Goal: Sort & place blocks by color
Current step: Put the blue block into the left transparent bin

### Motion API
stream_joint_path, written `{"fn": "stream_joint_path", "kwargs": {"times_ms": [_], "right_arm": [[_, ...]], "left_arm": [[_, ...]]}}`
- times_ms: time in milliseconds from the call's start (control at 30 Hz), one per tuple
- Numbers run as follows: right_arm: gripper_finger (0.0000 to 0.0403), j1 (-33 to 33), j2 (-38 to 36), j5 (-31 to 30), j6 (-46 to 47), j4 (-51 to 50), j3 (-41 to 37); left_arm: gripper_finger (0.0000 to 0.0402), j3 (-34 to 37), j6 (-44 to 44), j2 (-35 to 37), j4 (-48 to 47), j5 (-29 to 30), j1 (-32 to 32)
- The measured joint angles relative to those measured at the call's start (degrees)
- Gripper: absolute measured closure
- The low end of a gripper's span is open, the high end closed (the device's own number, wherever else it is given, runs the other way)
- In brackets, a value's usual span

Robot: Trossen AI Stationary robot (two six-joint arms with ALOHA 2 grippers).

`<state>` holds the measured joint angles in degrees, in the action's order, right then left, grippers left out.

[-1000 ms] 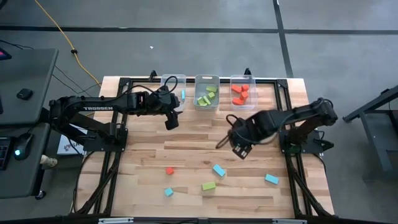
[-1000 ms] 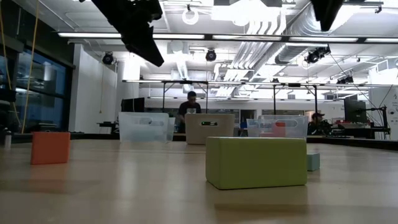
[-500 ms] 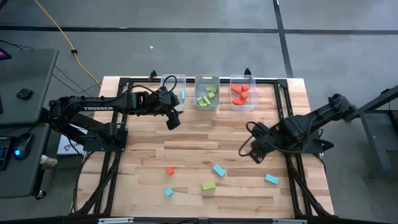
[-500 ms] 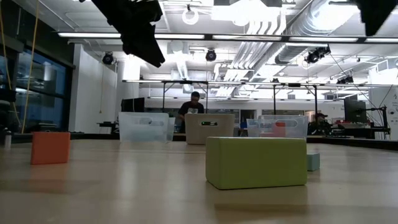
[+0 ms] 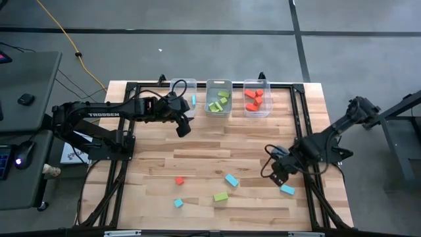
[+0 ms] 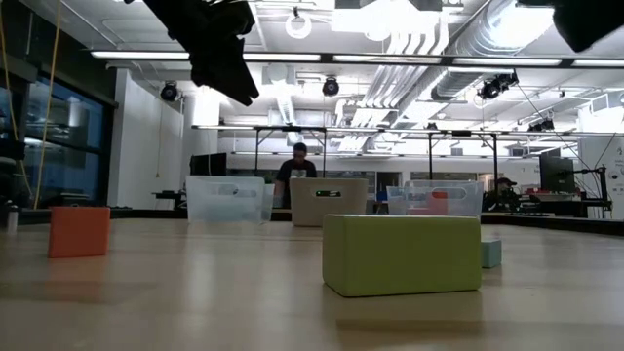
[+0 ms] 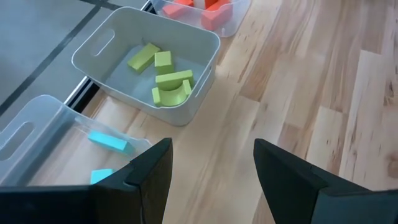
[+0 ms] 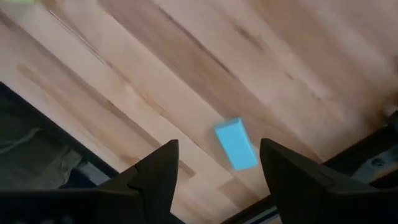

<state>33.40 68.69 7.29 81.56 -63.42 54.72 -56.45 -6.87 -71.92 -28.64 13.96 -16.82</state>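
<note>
Loose blocks lie flat on the near half of the table: a red cube (image 5: 179, 180), a blue bar (image 5: 231, 180), a green bar (image 5: 221, 196), a small blue cube (image 5: 178, 203) and a blue bar (image 5: 287, 189) near the right edge. My right gripper (image 5: 279, 174) hovers open just beside that last bar, which shows ahead of its fingers (image 8: 236, 144). My left gripper (image 5: 183, 125) hangs open, holding nothing, on the near side of the left bin (image 5: 183, 89). In the low view the green bar (image 6: 402, 253) and red cube (image 6: 80, 231) stand close.
Three clear bins stand in a row at the far edge: the left one (image 7: 37, 143) holds blue blocks (image 7: 111, 142), the middle one (image 7: 149, 68) green pieces, the right one (image 5: 256, 97) red ones. The table's right frame rail runs close to my right gripper. A person sits beyond the table.
My right gripper has swung from the table's middle toward the near right corner, ending beside the blue bar near the right edge. The blocks have stayed where they were.
</note>
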Motion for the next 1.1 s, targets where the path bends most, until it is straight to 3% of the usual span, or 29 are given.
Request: {"fn": "stream_joint_path", "kwargs": {"times_ms": [500,633,1100], "right_arm": [[0.0169,11.3,1.3,0.4,5.2,9.0,-10.1],[0.0169,14.1,3.8,0.5,5.5,15.9,-12.8],[0.0169,19.8,16.3,5.0,5.8,18.8,-12.9]], "left_arm": [[0.0198,0.0,-3.5,0.0,0.0,-1.9,0.0],[0.0197,0.0,-3.5,0.0,0.0,-1.9,0.0],[0.0199,0.0,-3.7,0.0,0.1,-1.9,0.0]]}}
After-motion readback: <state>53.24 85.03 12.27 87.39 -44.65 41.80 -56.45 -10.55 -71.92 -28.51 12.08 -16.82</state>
